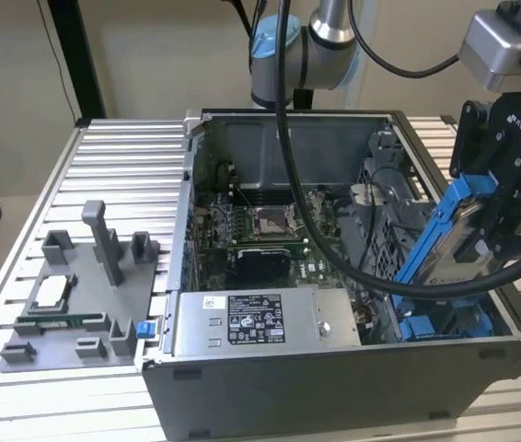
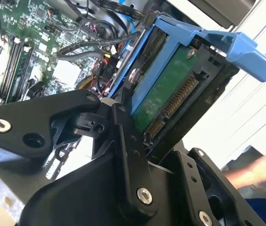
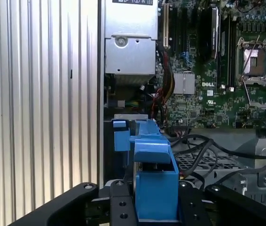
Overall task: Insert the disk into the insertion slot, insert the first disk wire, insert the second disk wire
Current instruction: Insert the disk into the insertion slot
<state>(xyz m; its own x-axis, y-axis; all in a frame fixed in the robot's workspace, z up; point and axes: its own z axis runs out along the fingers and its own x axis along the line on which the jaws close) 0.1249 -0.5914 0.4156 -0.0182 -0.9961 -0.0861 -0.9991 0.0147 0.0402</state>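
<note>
Tool (image 1: 483, 221) clamped on the disk (image 1: 449, 241) by its blue carrier, disk steeply tilted over the insertion slot (image 1: 426, 328) at the exterior view's right end of the open computer case (image 1: 334, 387), not yet seated; judgement: square carrier edges to the slot's blue rails, clear of loose cables (image 3: 201, 143).

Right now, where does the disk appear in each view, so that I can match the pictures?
Exterior view: the disk is at the exterior view's right, tilted, held by the gripper over the case.
Second wrist view: the disk shows its green board side, framed in blue.
First wrist view: the disk is edge-on in the gripper, blue frame towards the camera.
Shared landmark: the motherboard.
</note>
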